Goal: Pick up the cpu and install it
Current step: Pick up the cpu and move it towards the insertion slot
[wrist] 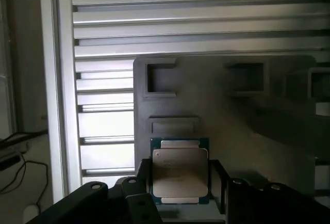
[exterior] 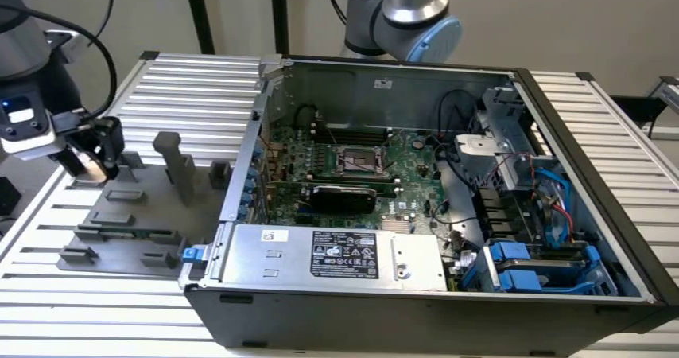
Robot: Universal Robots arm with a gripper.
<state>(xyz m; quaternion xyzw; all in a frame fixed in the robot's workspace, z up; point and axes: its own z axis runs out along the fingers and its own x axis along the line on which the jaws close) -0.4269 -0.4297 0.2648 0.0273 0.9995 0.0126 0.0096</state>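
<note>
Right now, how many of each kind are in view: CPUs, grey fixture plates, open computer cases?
cpu: 1
grey fixture plate: 1
open computer case: 1
Total: 3

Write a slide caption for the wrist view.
Gripper at the cpu, over the grey fixture plate on the slatted table.

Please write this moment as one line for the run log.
gripper: shut on cpu | place: over grey fixture, exterior view's left | computer case: apart, to exterior view's right | install: not yet done
</note>
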